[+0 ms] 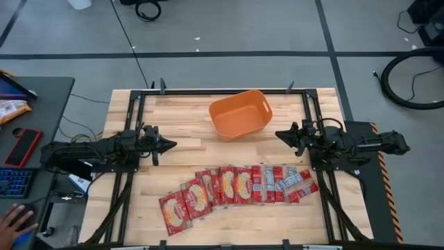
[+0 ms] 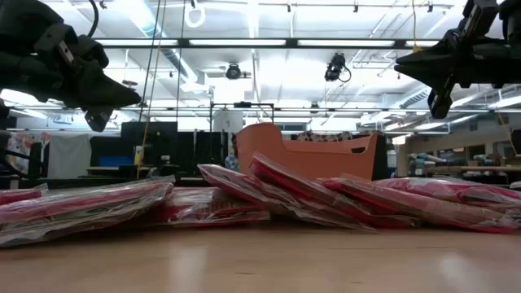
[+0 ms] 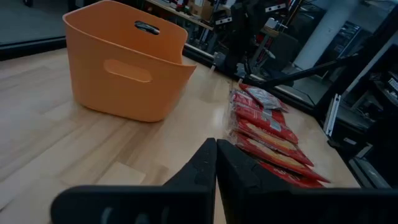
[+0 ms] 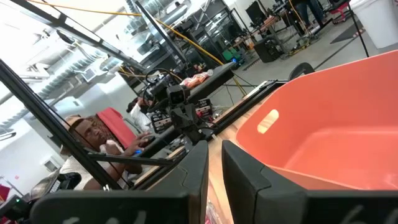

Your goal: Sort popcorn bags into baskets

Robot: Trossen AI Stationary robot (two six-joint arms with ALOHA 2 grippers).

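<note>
The popcorn bags (image 1: 236,186) are flat red packets lying in an overlapping row along the near side of the table, also seen in the low view (image 2: 285,191) and the left wrist view (image 3: 267,134). The orange basket (image 1: 239,114) stands on its base at the far middle (image 2: 309,155) (image 3: 124,62) (image 4: 329,143), with nothing in it that shows. My left gripper (image 1: 172,144) (image 3: 216,158) hovers shut above the table, left of the basket. My right gripper (image 1: 279,135) (image 4: 215,155) hovers right of the basket, shut but for a thin slit. Both point toward the table's middle.
A desk (image 1: 41,97) with a keyboard and a phone stands to the left of the table, and a person's hand (image 1: 14,222) rests near it. A person (image 4: 93,140) sits beyond the left arm. Bare wood lies between the basket and the packet row.
</note>
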